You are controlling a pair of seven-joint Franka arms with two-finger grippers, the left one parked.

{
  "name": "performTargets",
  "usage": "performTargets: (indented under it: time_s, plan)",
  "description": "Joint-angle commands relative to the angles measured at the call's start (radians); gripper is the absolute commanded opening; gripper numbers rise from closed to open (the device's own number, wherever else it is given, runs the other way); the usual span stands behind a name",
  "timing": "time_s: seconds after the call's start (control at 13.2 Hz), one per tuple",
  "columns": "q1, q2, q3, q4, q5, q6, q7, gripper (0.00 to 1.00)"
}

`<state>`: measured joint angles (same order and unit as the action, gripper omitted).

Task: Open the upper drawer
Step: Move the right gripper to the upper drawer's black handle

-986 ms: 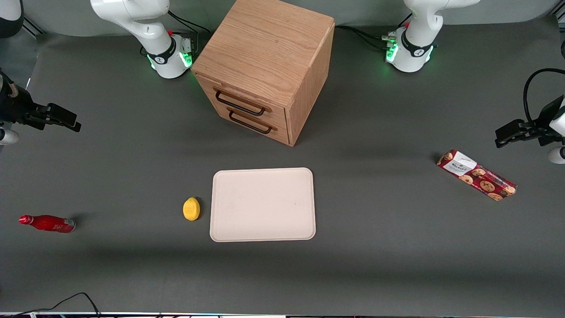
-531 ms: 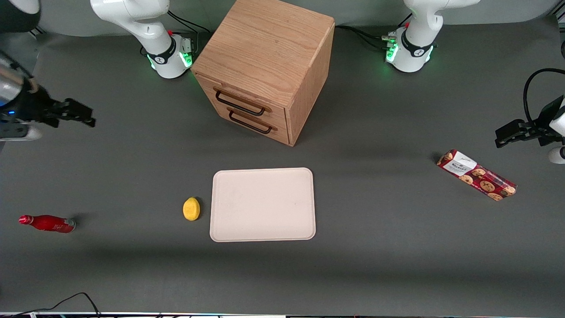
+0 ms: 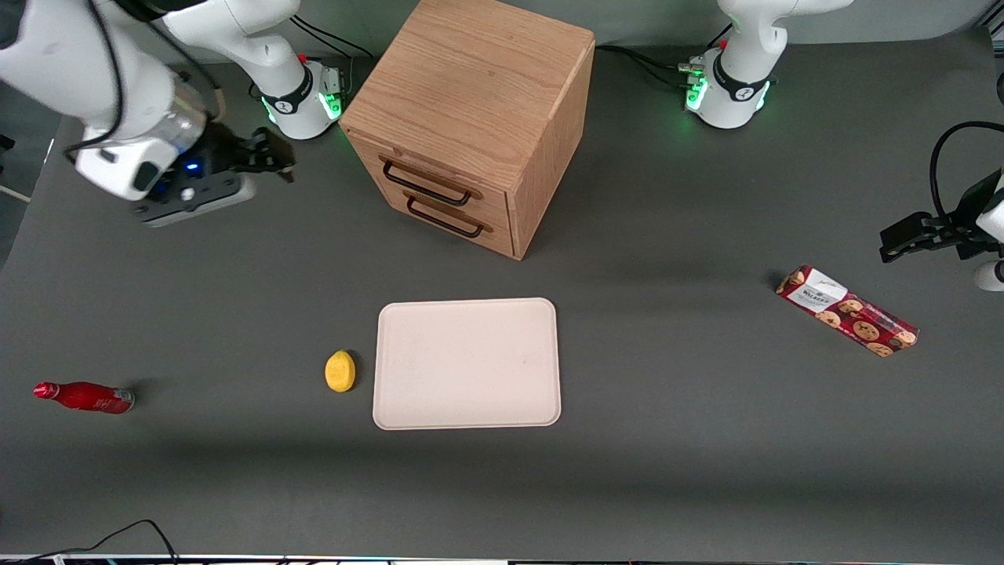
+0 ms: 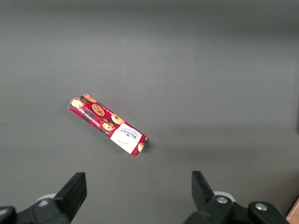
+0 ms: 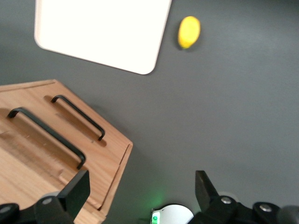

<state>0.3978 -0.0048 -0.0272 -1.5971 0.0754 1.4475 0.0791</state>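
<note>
The oak cabinet [image 3: 478,102] stands in the middle of the table, far from the front camera. Its upper drawer [image 3: 439,179] is pushed in flush, with its thin black bar handle [image 3: 426,185] just above the lower drawer's matching handle [image 3: 444,220]. My right gripper [image 3: 273,155] hovers open and empty beside the cabinet, toward the working arm's end, apart from it. The right wrist view shows the upper drawer's handle [image 5: 46,134], the lower handle [image 5: 79,119] and my open gripper [image 5: 140,192] over bare table at the cabinet's corner.
A cream tray [image 3: 467,363] lies nearer the camera than the cabinet, with a yellow lemon [image 3: 340,370] beside it. A red bottle [image 3: 85,397] lies toward the working arm's end. A cookie box [image 3: 847,311] lies toward the parked arm's end. The working arm's base [image 3: 302,98] stands beside the cabinet.
My right arm has swung in from the working arm's end of the table toward the cabinet, carrying the open gripper closer to the drawer fronts. Nothing else moved.
</note>
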Motion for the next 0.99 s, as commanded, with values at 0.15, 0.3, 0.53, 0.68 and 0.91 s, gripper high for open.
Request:
performTargets:
  time_s: [0.15,0.3,0.53,0.68,0.91]
  plan:
    - [0.091,0.032,-0.019,0.016,0.062,0.004,0.007,1.0]
    - [0.095,0.043,-0.02,0.006,0.131,0.01,0.005,1.0]
    - [0.095,0.074,-0.019,0.005,0.204,0.019,0.004,1.0]
    - [0.095,0.101,-0.019,0.002,0.282,0.021,-0.009,1.0]
    - [0.095,0.129,-0.01,-0.007,0.296,0.022,-0.019,1.0]
